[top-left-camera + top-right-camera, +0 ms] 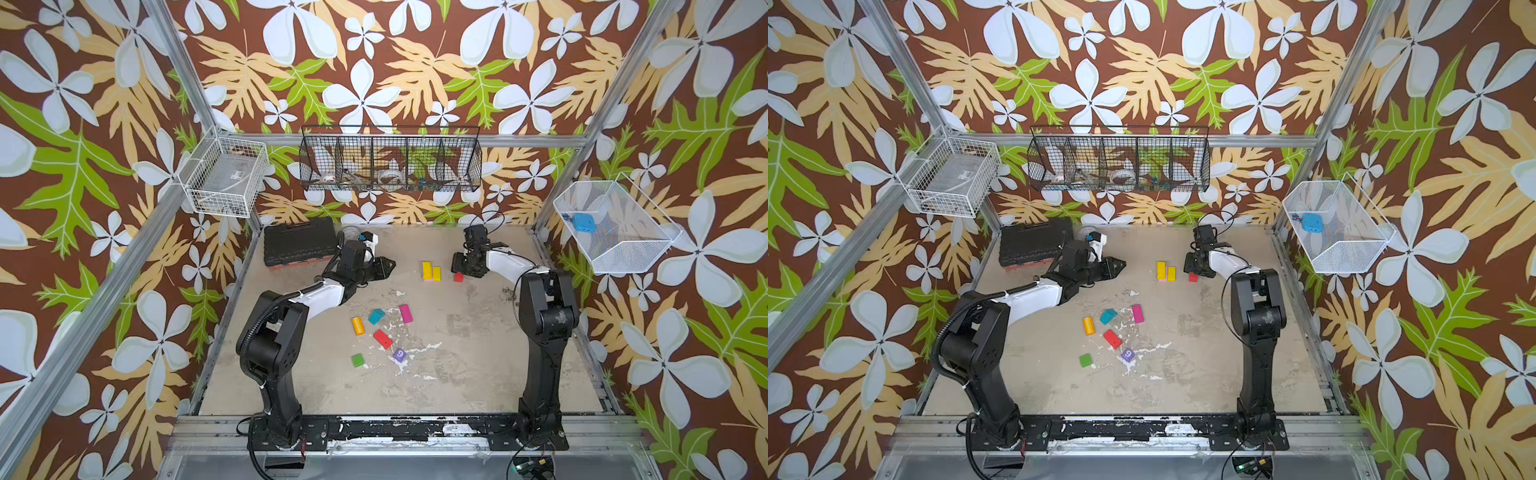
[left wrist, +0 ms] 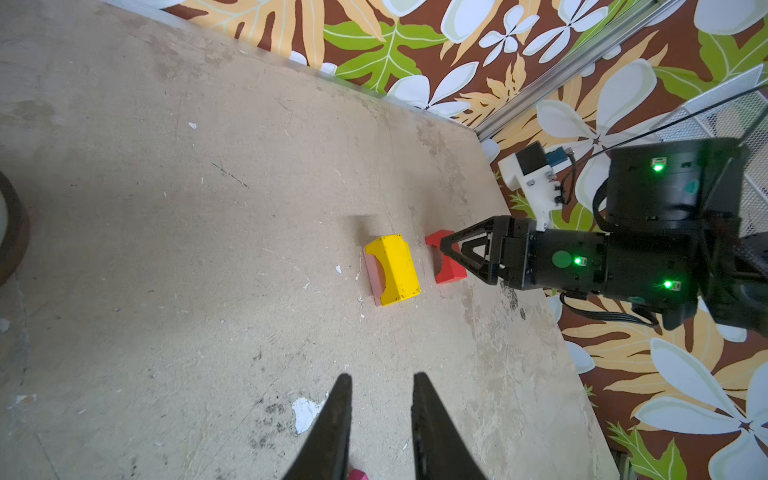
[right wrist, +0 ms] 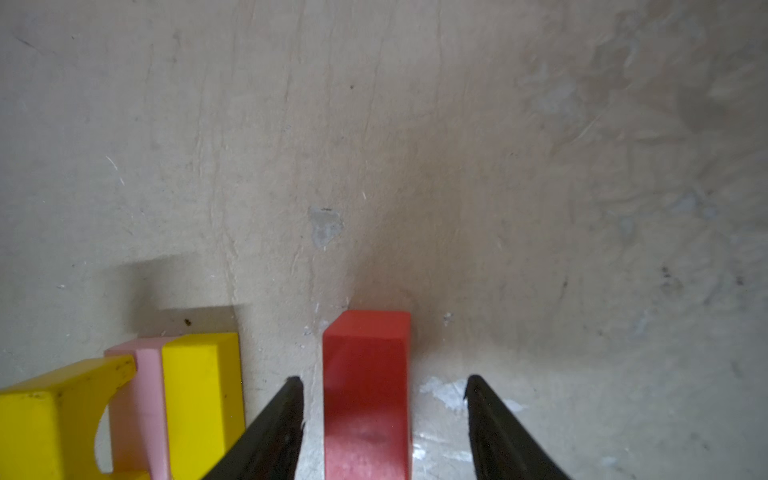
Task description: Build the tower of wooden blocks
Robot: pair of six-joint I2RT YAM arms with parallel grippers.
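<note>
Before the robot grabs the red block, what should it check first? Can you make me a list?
1. Right gripper around the red block: ok, one jaw on each side.
2. Grip closed on it: not ok, gaps show both sides.
3. Red block apart from the yellow block: ok, bare table between.
4. Left gripper out of the way: ok, well back from both.
5. Left gripper empty: cannot tell; something pink shows at its base.
</note>
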